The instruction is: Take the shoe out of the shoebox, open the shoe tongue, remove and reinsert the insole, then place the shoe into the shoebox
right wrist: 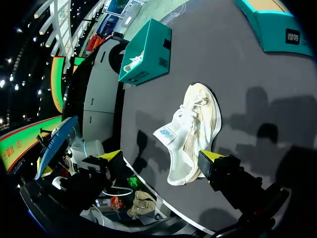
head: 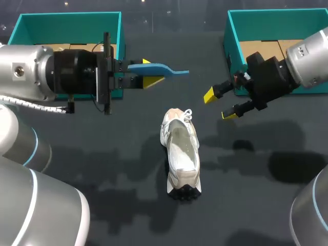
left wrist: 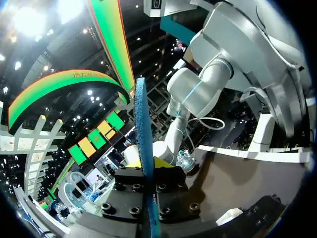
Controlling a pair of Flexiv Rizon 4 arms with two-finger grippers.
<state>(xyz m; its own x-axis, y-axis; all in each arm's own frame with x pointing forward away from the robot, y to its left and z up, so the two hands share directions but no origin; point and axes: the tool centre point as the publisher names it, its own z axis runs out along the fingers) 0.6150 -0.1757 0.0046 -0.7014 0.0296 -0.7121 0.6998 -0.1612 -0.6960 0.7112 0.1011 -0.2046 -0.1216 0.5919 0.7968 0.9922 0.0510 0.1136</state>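
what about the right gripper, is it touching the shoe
Apart. The head view shows a strip of bare table between the yellow tips of the right gripper and the shoe, which lies on the table.

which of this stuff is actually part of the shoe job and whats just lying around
Part of the job: shoe; blue insole, clamped in the left gripper; right gripper, open; a shoebox, either the left teal box or the right teal box.
Just lying about: the other box; a white thing in the left one.
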